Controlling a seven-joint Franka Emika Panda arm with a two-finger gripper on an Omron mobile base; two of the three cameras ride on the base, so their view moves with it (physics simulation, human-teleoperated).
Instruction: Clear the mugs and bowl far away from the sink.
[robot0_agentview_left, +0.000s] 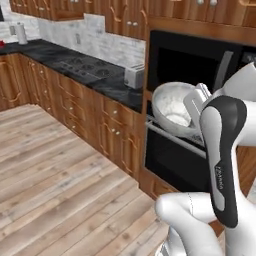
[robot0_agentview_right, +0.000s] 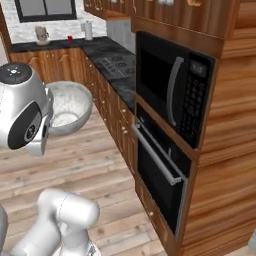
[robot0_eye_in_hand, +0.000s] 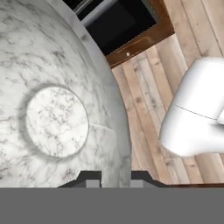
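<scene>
**Inspector:** Kitchen setting first, then your pincer.

**Robot:** Wood-plank floor (robot0_agentview_left: 55, 170) runs below me, with brown cabinets (robot0_agentview_left: 75, 107) under a dark stone counter (robot0_agentview_left: 60, 60) and a tall oven column to my right. My gripper (robot0_eye_in_hand: 113, 176) is nearly closed, its two dark fingertips (robot0_eye_in_hand: 92, 177) pinching the rim of a white marbled bowl (robot0_eye_in_hand: 52, 109). In the hand view the rim sits between the tips and the bowl's inside, with its round flat bottom, spreads up and to the left.

**Inspector:** Where does the bowl sit in the room?

**Robot:** It is held in the air, clear of every surface. In the left base view the bowl (robot0_agentview_left: 172, 107) is tilted, its opening facing the camera, in front of the black wall oven (robot0_agentview_left: 175, 155) and just above that oven's bar handle. In the right base view the bowl (robot0_agentview_right: 67, 107) hangs over the floor beside my arm, left of the oven column.

**Inspector:** Surroundings beyond that?

**Robot:** A built-in black microwave (robot0_agentview_right: 172, 85) sits above the oven. Along the counter lie a black cooktop (robot0_agentview_left: 82, 65) and a silver toaster (robot0_agentview_left: 134, 76). Far back stand a paper towel roll (robot0_agentview_right: 88, 30), a small red item (robot0_agentview_right: 70, 38) I cannot identify, and a pale appliance (robot0_agentview_right: 42, 34), below a window (robot0_agentview_right: 46, 8).
</scene>
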